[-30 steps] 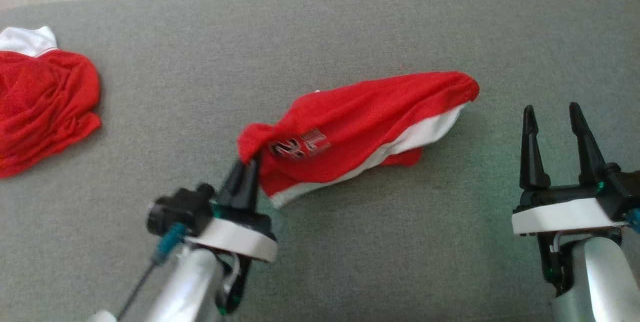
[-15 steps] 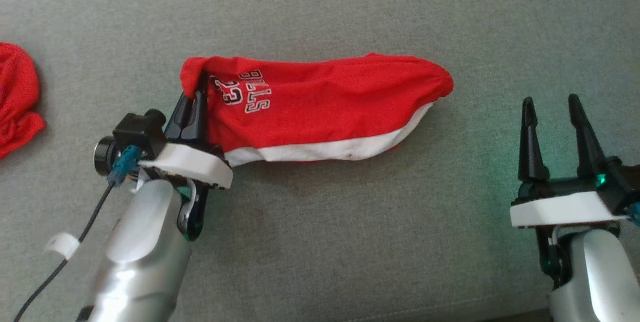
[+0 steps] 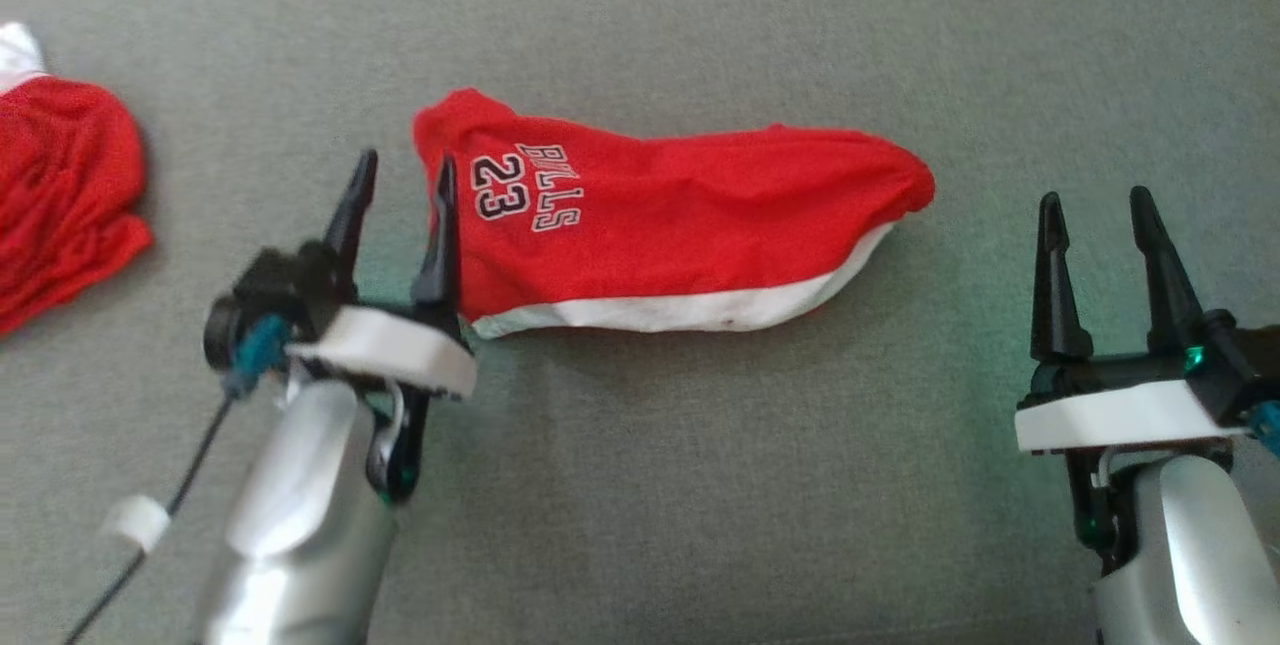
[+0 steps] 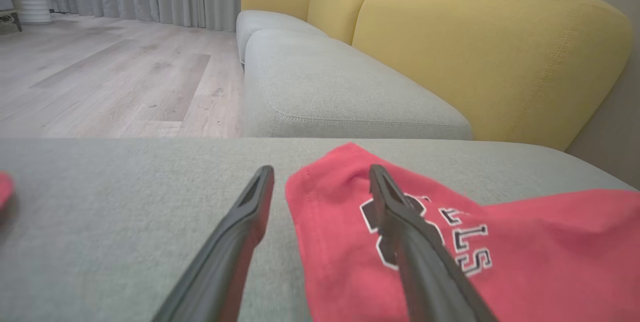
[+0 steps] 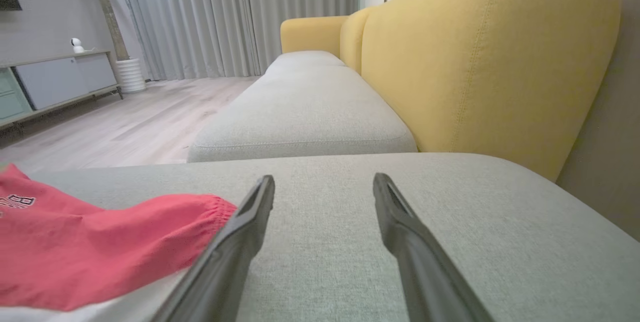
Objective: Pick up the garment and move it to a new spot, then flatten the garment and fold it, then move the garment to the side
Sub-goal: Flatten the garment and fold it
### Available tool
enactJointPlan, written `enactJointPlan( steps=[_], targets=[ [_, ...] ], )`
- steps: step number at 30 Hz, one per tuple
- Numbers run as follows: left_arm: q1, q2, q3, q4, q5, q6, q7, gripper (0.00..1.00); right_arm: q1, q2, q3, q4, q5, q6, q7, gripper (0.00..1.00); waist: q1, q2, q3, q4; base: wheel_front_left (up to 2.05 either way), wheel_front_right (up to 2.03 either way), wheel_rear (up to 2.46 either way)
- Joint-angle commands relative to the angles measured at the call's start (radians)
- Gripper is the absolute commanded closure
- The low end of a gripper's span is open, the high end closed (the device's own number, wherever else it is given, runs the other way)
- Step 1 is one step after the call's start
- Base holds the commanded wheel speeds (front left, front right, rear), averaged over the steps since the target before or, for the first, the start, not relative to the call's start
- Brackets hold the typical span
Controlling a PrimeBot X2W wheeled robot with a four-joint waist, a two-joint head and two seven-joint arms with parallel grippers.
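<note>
The garment point(image 3: 680, 225) is red with a white band and the print "BULLS 23". It lies stretched out flat on the grey sofa cushion point(image 3: 700, 485). My left gripper point(image 3: 405, 170) stands open at the garment's left end, its right finger over the red edge and its left finger over bare cushion. In the left wrist view the garment's corner point(image 4: 325, 222) lies between and under the open left gripper point(image 4: 320, 172). My right gripper point(image 3: 1090, 205) is open, right of the garment's far end and apart from it. From the right wrist view, the garment point(image 5: 100, 247) lies left of the right gripper point(image 5: 324, 179).
A second crumpled red and white garment point(image 3: 60, 195) lies at the cushion's far left. Yellow backrests point(image 4: 475, 52) rise behind the seat, another grey cushion point(image 4: 325, 87) lies beyond, and wooden floor point(image 4: 100, 72) is past the edge.
My left gripper pulled the garment's corner leftward, then opened and let it go; the garment now rests flat. The head camera shifted. The right gripper stayed open and still.
</note>
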Motion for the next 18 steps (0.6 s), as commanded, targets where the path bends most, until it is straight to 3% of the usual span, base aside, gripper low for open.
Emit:
enactJointPlan(
  steps=[1,18],
  targets=[
    [0.029,0.014,0.037,-0.048,0.012,-0.002,-0.009,0.00,-0.003,-0.003,0.024,-0.026,0.000,-0.001,-0.011,0.00,0.0000,0.0000,-0.037,0.029,0.00,0.00,0.00],
    [0.388,-0.023,0.031,-0.258,-0.001,0.030,-0.009,0.00,0.133,-0.003,0.031,0.009,-0.036,-0.001,-0.014,0.00,0.0000,0.0000,-0.233,0.105,0.00,0.00,0.00]
  ],
)
